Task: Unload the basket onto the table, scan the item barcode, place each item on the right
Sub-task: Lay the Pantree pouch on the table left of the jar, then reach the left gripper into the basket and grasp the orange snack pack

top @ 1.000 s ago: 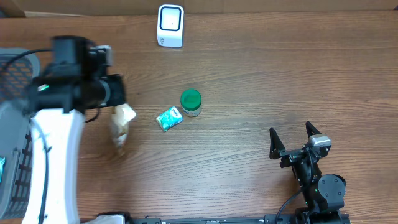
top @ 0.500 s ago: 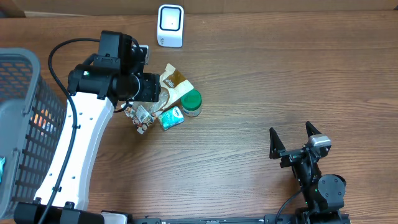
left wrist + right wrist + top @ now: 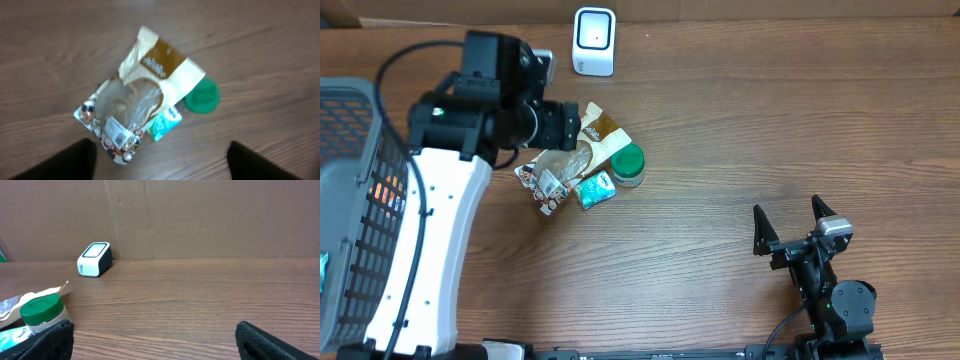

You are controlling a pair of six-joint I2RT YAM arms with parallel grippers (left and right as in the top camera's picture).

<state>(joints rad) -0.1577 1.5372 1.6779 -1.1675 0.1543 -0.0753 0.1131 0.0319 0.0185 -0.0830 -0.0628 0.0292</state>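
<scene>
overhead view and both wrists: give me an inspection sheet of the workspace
surface: brown wooden table, no spills seen
job's things: snack bag flat on the table, white label up; white scanner at the far edge
clutter: green-lidded jar and teal packet against the bag; basket at left
end effectors: left end effector open above the bag, holding nothing; right end effector open, empty
cables: black cable loops off the left arm
surroundings: cardboard wall behind the table
</scene>
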